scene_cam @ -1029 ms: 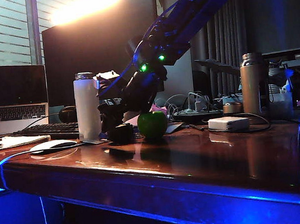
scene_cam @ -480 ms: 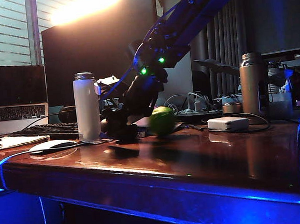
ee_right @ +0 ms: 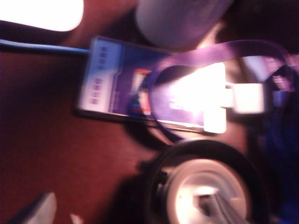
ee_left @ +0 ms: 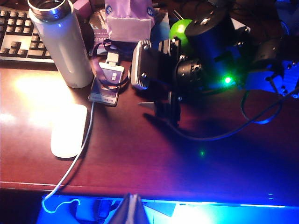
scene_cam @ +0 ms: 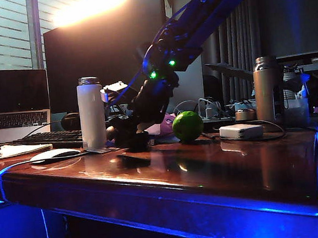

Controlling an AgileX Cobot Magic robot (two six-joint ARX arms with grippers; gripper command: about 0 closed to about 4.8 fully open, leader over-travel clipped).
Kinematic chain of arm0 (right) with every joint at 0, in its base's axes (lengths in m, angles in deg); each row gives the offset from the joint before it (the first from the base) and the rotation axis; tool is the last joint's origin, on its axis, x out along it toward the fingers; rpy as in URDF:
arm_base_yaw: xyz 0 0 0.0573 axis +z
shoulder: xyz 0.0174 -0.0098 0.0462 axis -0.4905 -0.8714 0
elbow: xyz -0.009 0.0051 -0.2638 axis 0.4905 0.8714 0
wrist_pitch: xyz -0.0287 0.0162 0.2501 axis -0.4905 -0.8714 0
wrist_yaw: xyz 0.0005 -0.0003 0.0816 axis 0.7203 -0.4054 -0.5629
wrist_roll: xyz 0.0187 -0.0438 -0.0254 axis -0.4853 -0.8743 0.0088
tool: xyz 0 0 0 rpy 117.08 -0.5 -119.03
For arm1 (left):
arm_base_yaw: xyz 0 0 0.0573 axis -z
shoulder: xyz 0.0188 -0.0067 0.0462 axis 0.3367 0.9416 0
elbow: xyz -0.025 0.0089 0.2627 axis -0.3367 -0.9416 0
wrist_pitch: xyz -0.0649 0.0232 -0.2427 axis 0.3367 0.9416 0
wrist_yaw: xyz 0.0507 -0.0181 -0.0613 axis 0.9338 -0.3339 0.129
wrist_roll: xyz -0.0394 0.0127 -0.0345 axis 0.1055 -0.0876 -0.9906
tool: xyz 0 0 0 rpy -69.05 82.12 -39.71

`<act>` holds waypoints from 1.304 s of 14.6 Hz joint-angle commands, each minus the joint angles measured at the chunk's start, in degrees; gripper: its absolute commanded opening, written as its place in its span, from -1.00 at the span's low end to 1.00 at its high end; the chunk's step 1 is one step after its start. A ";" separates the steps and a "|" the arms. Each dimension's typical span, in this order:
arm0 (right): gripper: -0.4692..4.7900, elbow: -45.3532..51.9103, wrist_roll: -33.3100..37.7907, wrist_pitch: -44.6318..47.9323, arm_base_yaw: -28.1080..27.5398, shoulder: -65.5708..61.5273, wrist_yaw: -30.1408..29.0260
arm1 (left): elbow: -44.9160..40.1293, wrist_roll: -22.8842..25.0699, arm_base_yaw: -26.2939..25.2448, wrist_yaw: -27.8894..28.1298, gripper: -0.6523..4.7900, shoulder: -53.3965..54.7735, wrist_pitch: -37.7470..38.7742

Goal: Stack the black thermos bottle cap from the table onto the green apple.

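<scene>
The green apple rests on the table, clear of the arm and to its right; part of it also shows behind the right arm. The black thermos bottle cap lies by the white bottle, its pale inner face turned to the right wrist camera. My right gripper is open and low over the cap, with one finger inside its mouth and the other well outside the rim. My left gripper is shut and empty beyond the table's front edge.
A white bottle stands just left of the cap, with a badge and lanyard at its foot. A white mouse, a keyboard and a laptop lie further left. A steel thermos and a white adapter are on the right.
The apple has rolled right, from beside the cap to well clear of it. The right gripper has stayed low at the cap, which has shifted slightly right.
</scene>
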 commanded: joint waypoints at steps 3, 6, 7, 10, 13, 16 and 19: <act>1.00 0.31 -0.28 1.66 -0.09 3.34 1.49 | 0.31 0.02 -0.02 -0.28 -0.77 -0.20 -1.14; 1.00 0.31 -0.28 5.11 -0.24 4.20 1.53 | 0.31 0.00 -0.02 -0.28 -0.77 -0.20 -1.22; 1.00 0.31 -0.31 5.73 -0.44 4.15 1.49 | 0.31 0.00 -0.02 -0.28 -0.77 -0.20 -1.18; 1.00 0.35 -0.02 5.77 -1.51 3.32 1.29 | 0.31 0.00 -0.02 -0.28 -0.77 -0.20 -1.14; 1.00 0.33 0.48 5.66 -2.91 2.01 -2.27 | 0.28 -0.02 -0.02 -0.28 -0.77 -0.20 -1.09; 1.00 0.33 1.14 6.62 -3.13 -0.15 -5.77 | 0.26 0.00 -0.02 -0.31 -0.77 -0.20 -0.96; 1.00 0.33 3.04 8.72 -3.06 -1.22 -5.99 | 0.28 0.02 -0.02 -0.28 -0.77 -0.20 -0.66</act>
